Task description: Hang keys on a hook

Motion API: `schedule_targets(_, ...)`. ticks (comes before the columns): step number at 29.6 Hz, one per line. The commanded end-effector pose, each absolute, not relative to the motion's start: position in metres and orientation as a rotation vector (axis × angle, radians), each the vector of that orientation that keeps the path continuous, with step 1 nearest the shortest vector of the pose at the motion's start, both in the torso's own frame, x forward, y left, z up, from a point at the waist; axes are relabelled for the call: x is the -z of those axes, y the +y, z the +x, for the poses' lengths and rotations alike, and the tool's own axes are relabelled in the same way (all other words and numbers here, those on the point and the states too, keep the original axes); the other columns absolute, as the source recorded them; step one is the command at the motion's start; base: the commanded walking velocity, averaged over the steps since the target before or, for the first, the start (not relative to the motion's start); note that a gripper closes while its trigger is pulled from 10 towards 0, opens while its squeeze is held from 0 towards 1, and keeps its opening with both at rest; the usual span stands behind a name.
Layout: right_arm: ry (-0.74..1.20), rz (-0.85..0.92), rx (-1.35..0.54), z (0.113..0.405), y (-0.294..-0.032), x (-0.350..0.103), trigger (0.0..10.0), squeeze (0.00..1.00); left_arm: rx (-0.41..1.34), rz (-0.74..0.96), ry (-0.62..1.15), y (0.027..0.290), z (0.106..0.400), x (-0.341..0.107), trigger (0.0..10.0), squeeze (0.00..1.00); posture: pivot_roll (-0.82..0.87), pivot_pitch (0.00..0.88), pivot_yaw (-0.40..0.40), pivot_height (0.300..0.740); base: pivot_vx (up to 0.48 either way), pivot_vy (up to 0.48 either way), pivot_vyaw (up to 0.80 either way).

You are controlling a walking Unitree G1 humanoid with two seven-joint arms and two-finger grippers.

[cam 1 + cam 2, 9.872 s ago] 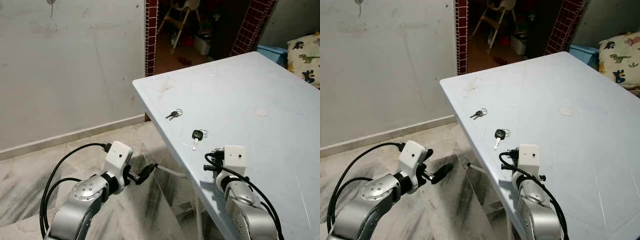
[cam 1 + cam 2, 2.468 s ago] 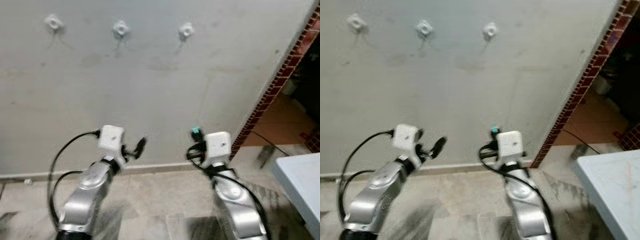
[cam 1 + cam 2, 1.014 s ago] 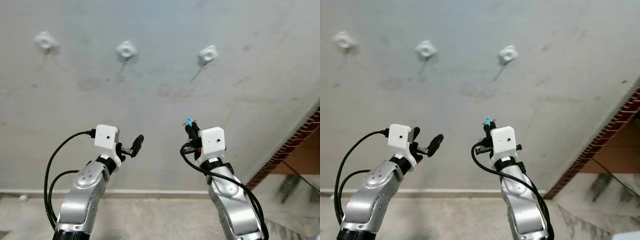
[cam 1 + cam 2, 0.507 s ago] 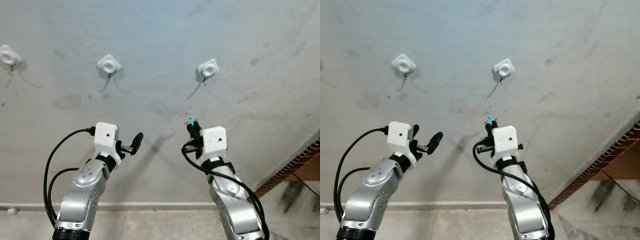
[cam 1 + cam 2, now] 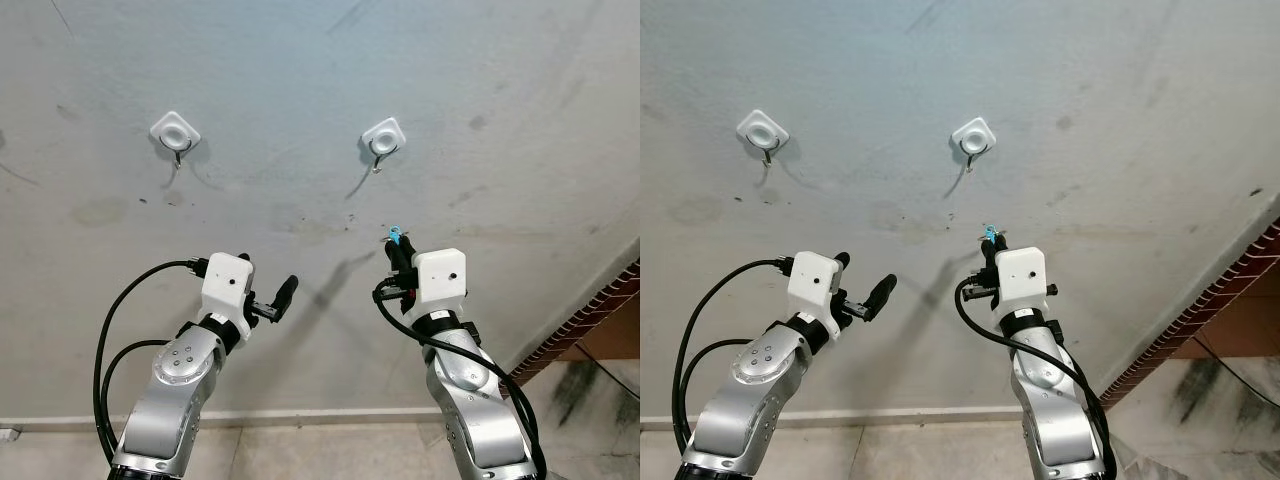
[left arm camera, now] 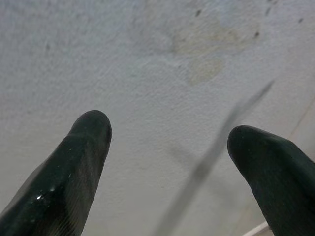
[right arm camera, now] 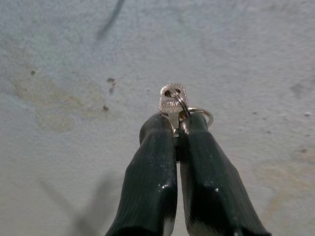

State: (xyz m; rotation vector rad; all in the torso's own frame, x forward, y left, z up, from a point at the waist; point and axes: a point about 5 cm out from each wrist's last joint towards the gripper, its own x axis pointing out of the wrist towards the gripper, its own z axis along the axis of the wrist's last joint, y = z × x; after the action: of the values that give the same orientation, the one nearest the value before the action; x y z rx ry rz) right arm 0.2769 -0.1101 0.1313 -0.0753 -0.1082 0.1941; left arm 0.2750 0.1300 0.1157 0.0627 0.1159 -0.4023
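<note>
Now the right gripper [image 7: 176, 125] is raised toward the wall [image 5: 500, 90], its fingers [image 7: 152, 172] pressed together, pinching the keys [image 7: 173, 101] by the blade so the rings jut past the fingertips, likely ready to slip over the nearer hook [image 5: 383, 138] just above. Two hooks are in view, the other hook [image 5: 175, 135] farther left. One key head and two rings show. The left gripper [image 6: 167, 147] idles, fingers spread, empty.
</note>
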Motion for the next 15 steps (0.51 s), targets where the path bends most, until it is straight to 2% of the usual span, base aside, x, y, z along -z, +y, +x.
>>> schedule_targets(1, -0.142, -0.073, -0.185, 0.276, -0.113, -0.139, 10.0, 0.00, 0.399, 0.116, 0.078, 0.133, 0.272, -0.121, 10.0, 0.00, 0.15, 0.021, -0.062, 0.740, 0.000, 0.000, 0.00)
schedule_targets(8, -0.234, -0.032, -0.160, 0.281, -0.109, -0.164, 10.0, 0.00, 0.533, 0.283, -0.097, 0.136, 0.243, -0.140, 10.0, 0.00, 0.17, 0.027, -0.054, 0.740, 0.000, 0.000, 0.00)
schedule_targets(15, -0.314, -0.010, -0.154, 0.289, -0.107, -0.191, 10.0, 0.00, 0.488, 0.298, -0.082, 0.147, 0.239, -0.139, 10.0, 0.00, 0.21, 0.038, -0.070, 0.740, 0.000, 0.000, 0.00)
